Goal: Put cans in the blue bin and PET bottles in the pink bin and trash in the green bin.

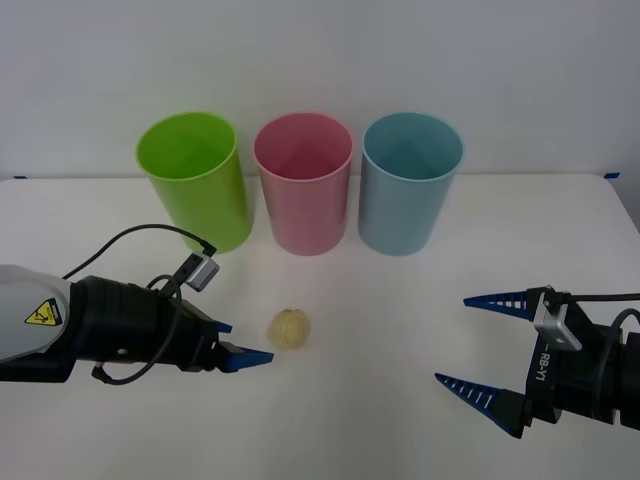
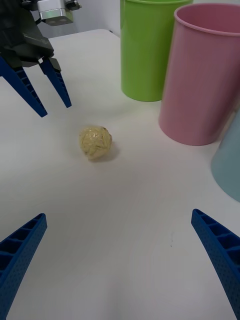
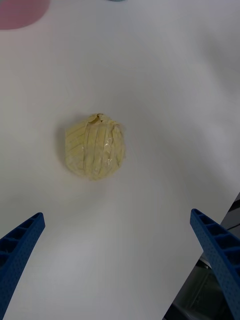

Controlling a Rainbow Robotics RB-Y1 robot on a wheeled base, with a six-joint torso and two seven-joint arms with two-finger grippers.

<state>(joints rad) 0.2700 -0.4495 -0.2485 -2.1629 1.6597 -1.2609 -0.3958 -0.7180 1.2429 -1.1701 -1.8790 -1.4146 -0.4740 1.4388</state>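
Trash ball lies loose on the table between two open grippers.

The trash (image 1: 288,327) sits on the white table (image 1: 400,310), nearer than the green bin (image 1: 192,180), pink bin (image 1: 303,183) and blue bin (image 1: 409,182) lined up left to right at the far side. The left gripper (image 1: 236,347), spread wide, has its tips just left of the ball without touching; the right gripper (image 1: 458,340) waits open, well apart at the near right.

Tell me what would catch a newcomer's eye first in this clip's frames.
Three tall plastic cup-shaped bins stand in a row at the back of the white table: the lime-green bin on the robot's left, the pale-pink bin in the middle, the light-blue bin on the right. In front of them lies the small lumpy yellow-beige trash ball, untouched. The open left gripper points at it from close by; the open right gripper waits farther right.
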